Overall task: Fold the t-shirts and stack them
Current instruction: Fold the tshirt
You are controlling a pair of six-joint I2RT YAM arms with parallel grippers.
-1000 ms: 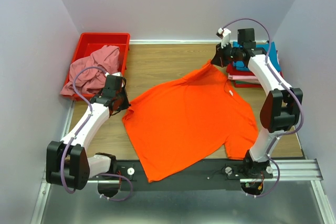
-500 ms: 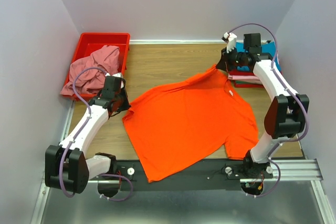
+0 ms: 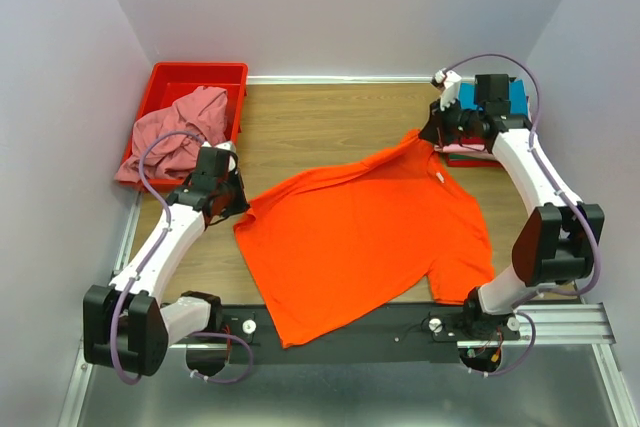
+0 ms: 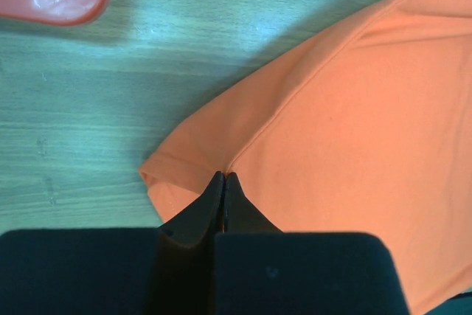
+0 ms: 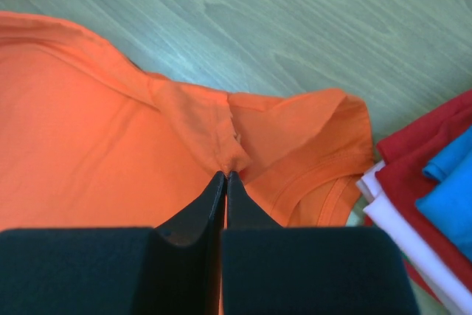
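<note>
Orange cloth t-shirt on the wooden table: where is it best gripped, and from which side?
Probably a hem corner and the shoulder near the collar, from above, one per side: the orange t-shirt lies spread out, leaving only pinched-up cloth to hold. Left gripper and right gripper are shut there.

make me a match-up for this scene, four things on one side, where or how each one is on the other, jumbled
1 bright orange cloth t-shirt
2 dusty pink cloth t-shirt
3 folded stack of red, pale pink and teal blue shirts
4 left end effector

A heaped in the red plastic bin, spilling over its rim
B far right of the wooden table
C shut on an orange hem corner
D spread across the table's middle

Pairs: 1-D, 2-A, 3-B, 4-C
</note>
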